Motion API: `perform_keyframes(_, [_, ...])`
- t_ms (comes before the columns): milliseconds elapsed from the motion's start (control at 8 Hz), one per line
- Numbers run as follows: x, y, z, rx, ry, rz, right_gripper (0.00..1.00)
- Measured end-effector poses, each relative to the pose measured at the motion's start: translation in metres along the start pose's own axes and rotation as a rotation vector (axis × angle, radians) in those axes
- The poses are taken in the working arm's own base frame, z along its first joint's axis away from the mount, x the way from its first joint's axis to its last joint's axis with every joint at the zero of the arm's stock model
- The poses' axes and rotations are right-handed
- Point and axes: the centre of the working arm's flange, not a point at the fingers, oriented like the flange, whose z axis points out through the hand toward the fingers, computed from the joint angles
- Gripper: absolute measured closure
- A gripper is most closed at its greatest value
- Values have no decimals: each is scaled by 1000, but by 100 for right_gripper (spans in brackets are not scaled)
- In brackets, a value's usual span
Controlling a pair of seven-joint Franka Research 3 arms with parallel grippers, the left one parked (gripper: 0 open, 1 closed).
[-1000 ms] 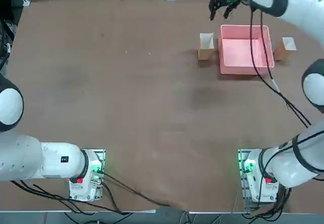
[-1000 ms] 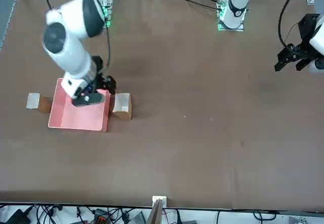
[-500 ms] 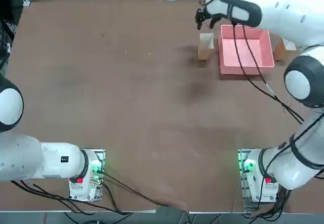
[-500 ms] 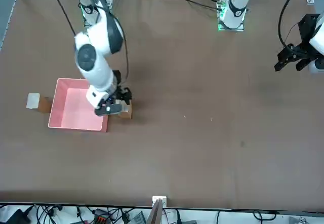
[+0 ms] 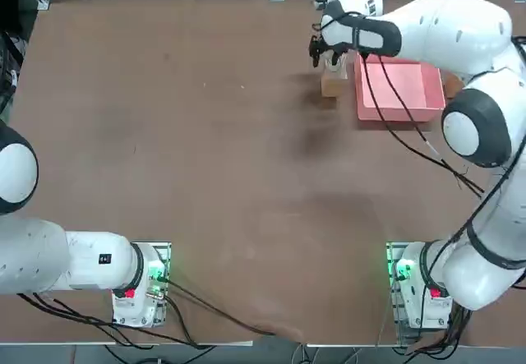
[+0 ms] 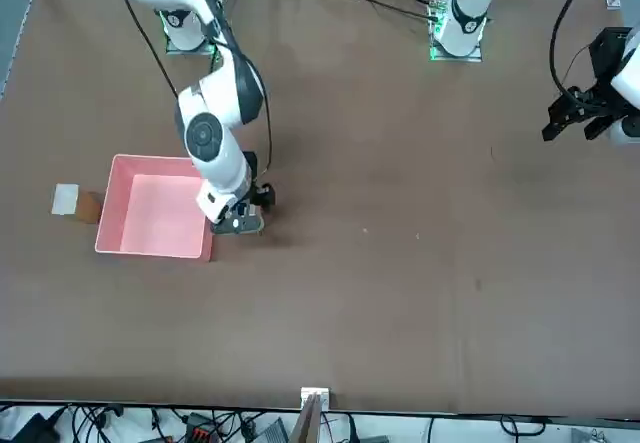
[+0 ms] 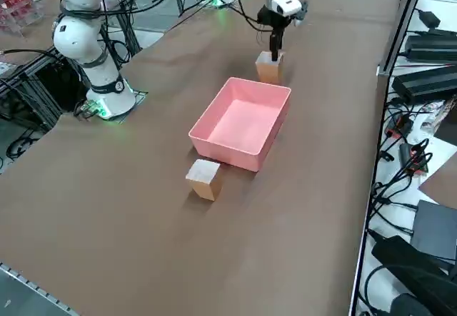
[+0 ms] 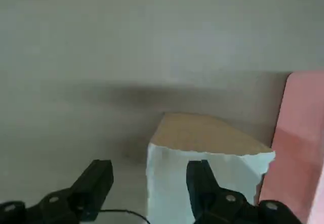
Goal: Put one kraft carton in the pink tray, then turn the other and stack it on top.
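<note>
Our right tool (image 8: 151,169) hangs jaws apart at the left carton (image 8: 202,135), just beside the pink tray (image 7: 239,120) toward the bench's (image 7: 143,209) far edge. Prob. off-centre, so we'd shift till the fingers straddle it — square up, lower, then close gently w/o clipping the tray wall.

The pink tray (image 5: 407,91) lies in the far right part of the brown table (image 5: 205,150), with black cables (image 5: 398,134) from the right arm (image 5: 485,101) crossing above it. Just left of the tray stands one kraft carton (image 5: 333,85), its far part hidden beneath the right gripper (image 5: 325,54). The other carton (image 5: 451,83) is just right of the tray, mostly covered by the arm, only a bit of brown showing
</note>
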Motion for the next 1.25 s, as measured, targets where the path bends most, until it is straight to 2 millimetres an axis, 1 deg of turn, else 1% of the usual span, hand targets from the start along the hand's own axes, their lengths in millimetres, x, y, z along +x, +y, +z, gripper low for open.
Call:
perform_keyframes(125, [0, 1, 13, -8, -17, 2, 18])
perform_keyframes(250, [0, 2, 21, -14, -26, 1, 26])
perform_keyframes(500, [0, 2, 24, -14, -24, 1, 67])
perform_keyframes(625, [1, 2, 23, -14, -21, 2, 84])
perform_keyframes(750, [3, 3, 21, -13, -18, 4, 98])
perform_keyframes(875, [6, 5, 16, -11, -7, 1, 98])
perform_keyframes(1000, [12, 11, 2, -9, 3, -3, 98])
perform_keyframes(1125, [17, 20, -20, -12, -4, -15, 98])
perform_keyframes(1250, [21, 35, -52, -16, -22, -45, 98])
